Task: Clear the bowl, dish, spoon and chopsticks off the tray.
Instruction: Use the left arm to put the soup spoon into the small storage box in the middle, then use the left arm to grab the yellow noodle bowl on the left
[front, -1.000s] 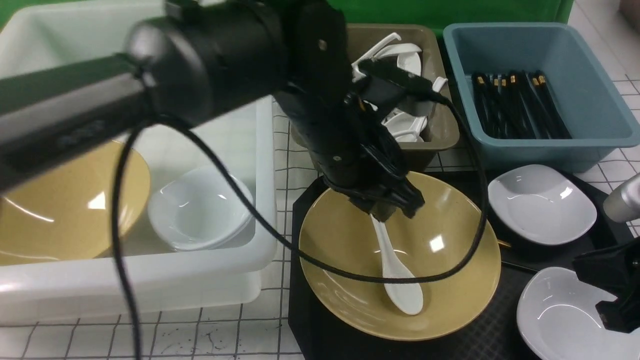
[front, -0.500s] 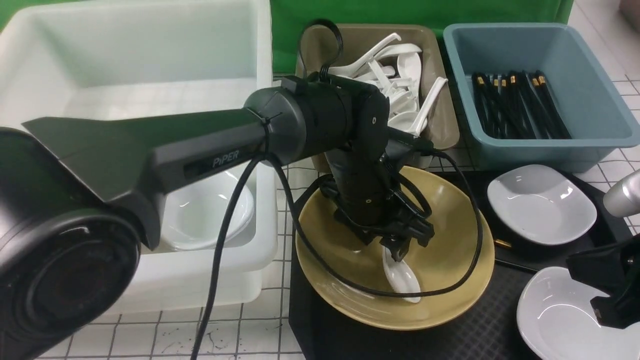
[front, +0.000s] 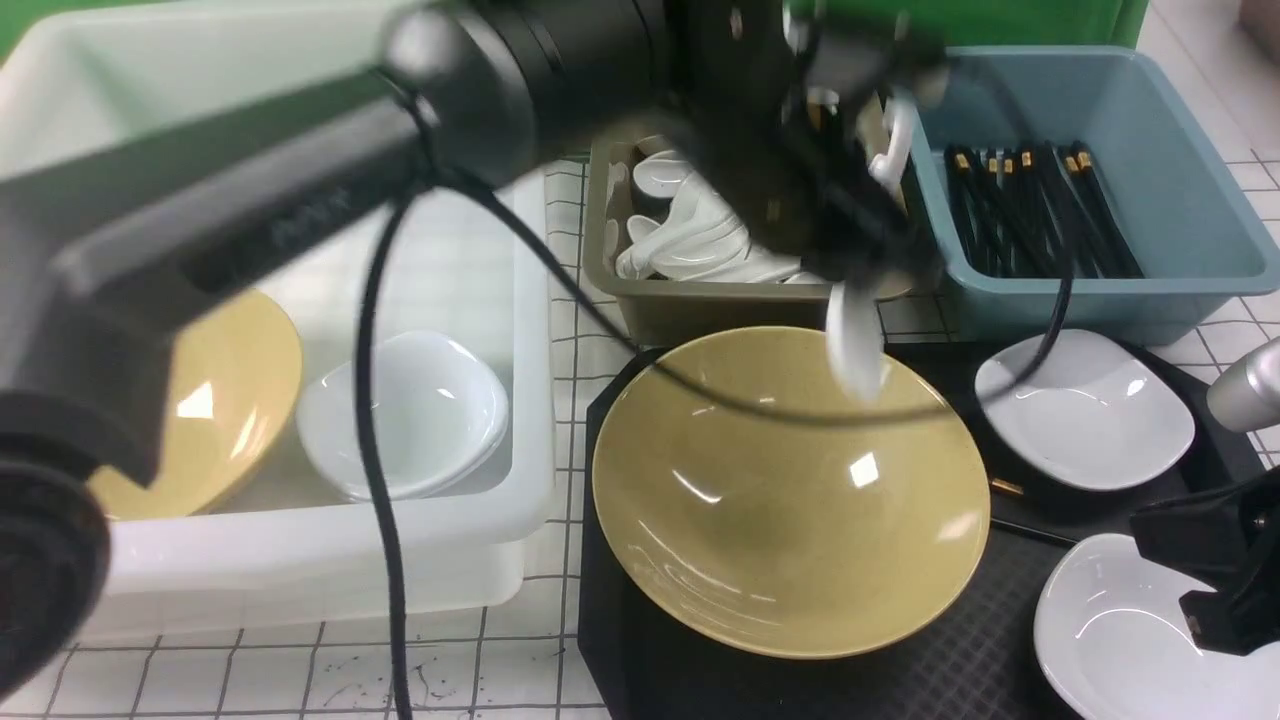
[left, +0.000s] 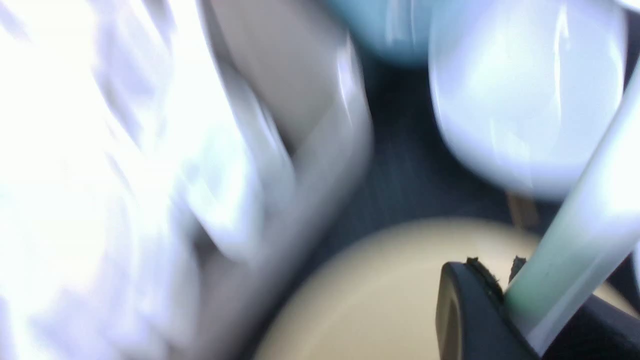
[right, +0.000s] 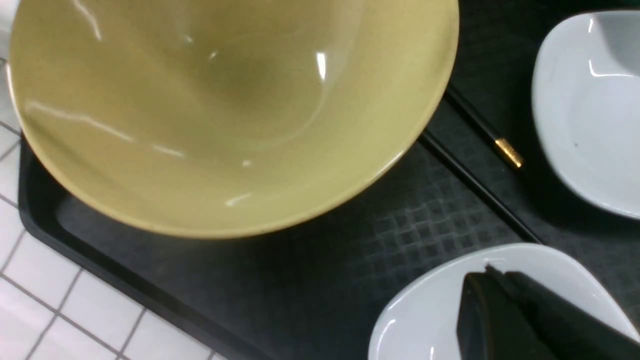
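One bowl (front: 790, 500), two dishes (front: 1085, 410), two chopsticks (right: 507, 152) on tray (front: 650, 670)

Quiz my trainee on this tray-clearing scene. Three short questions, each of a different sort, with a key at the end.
1. What is the left gripper holding?
2. True or false: the yellow bowl on the tray has something lying in it.
3. Where do the chopsticks on the tray lie?
A. in the blue tub
B. on the tray floor, running under the bowl's rim
C. across a white dish

Key
1. The spoon, lifted clear above the bowl's far rim.
2. False: the bowl is empty.
3. B
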